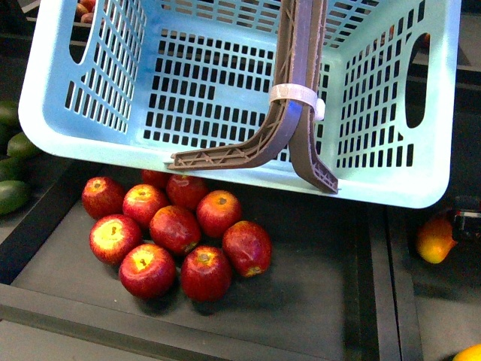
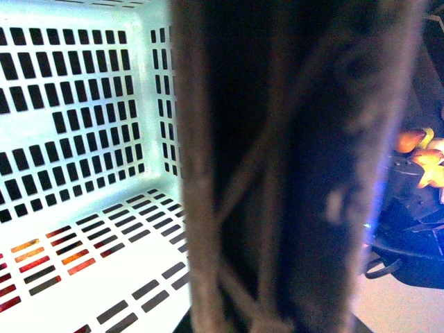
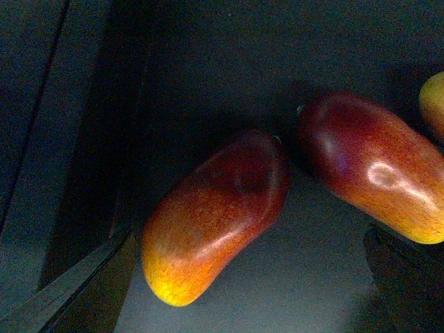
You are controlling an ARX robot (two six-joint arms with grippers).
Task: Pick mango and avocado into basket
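Observation:
The mint-teal basket (image 1: 225,162) hangs tilted above the crates, and its inside (image 2: 83,139) shows nothing in it. Its two brown-grey handles (image 1: 297,90), bound by a white tie, fill the left wrist view (image 2: 277,173). My left gripper is shut on them, with its fingers hidden behind them. Two red-to-yellow mangoes (image 3: 215,215) (image 3: 374,170) lie side by side in a dark crate. My right gripper (image 3: 250,298) hovers open just over the nearer one, touching neither. One mango (image 1: 434,239) shows at the far right. Dark green avocados (image 1: 13,195) lie at the left edge.
Several red apples (image 1: 174,229) are heaped in the black crate (image 1: 316,301) under the basket. A crate wall (image 3: 104,173) runs close beside the nearer mango. A yellow fruit (image 1: 470,353) peeks in at the bottom right corner.

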